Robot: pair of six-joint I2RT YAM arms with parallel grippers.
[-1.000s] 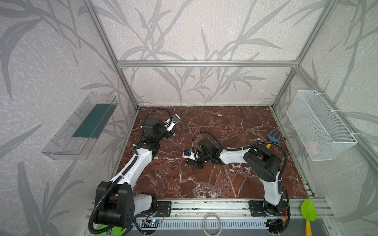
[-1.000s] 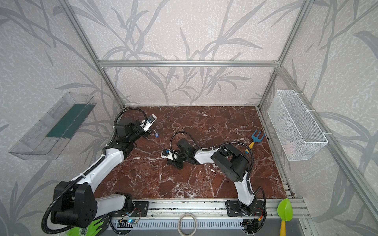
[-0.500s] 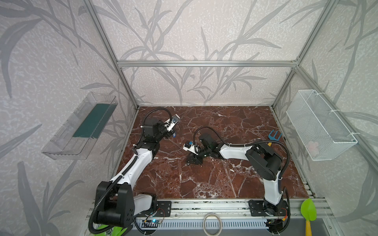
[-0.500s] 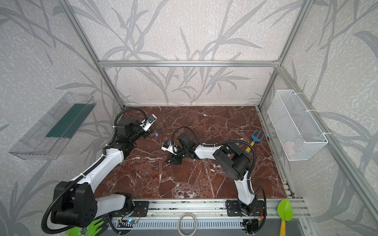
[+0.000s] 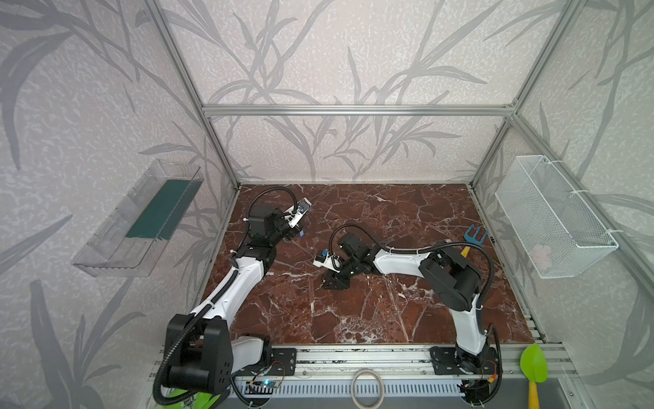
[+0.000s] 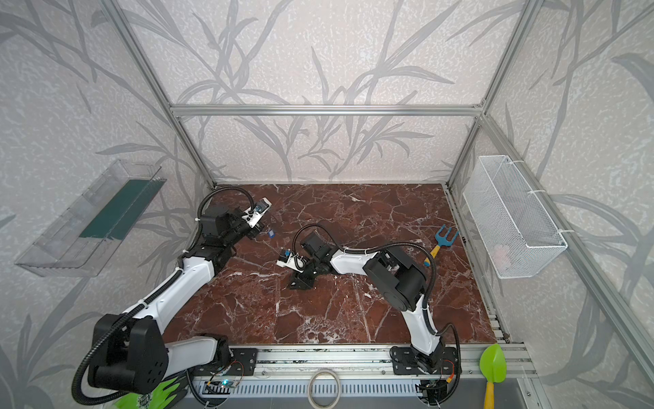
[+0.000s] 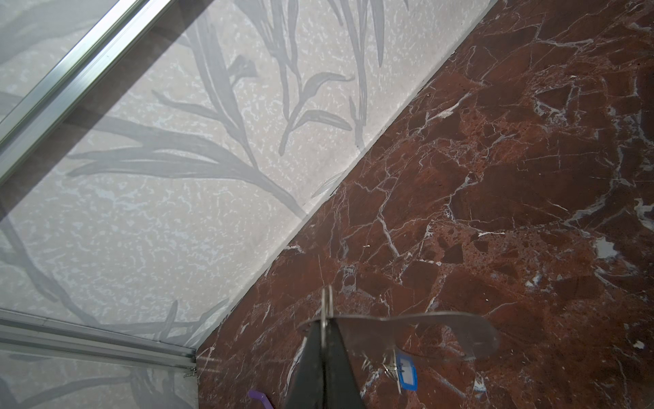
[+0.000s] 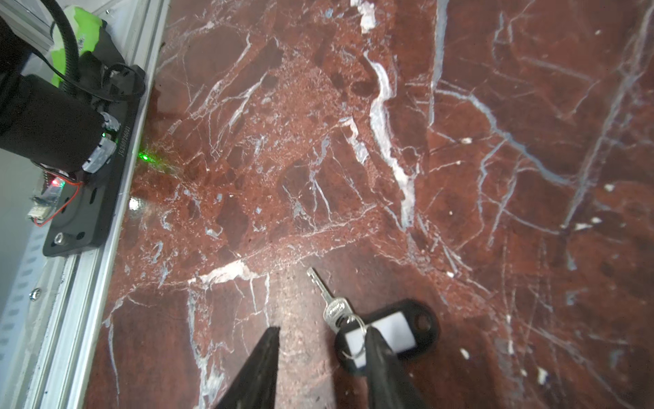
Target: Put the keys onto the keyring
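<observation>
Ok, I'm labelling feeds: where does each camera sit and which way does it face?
Top views: high over the front, looking down on the marble table; both arms show.
Left wrist: faces the back wall; left gripper clamping the keyring.
Right wrist: faces the front rail; open right gripper at the black-tagged key.
Shared: blue-tagged key, left wrist and both top views.

At the rear left of the worktop [image 5: 354, 318], the left hand [image 7: 325, 325], with an edge of the keyring [image 7: 460, 336] between its fingers and the far key [image 7: 407, 373] just beside that plate. Near the middle, the right hand [image 8: 322, 333], with the near key [image 8: 336, 311] flat on the worktop beside one fingertip. By the right edge, a fork [image 5: 476, 235]. On the right wall a basket [image 5: 552, 219], on the left wall a tray [image 5: 141, 219], on the front rail a ring [image 5: 367, 387].
</observation>
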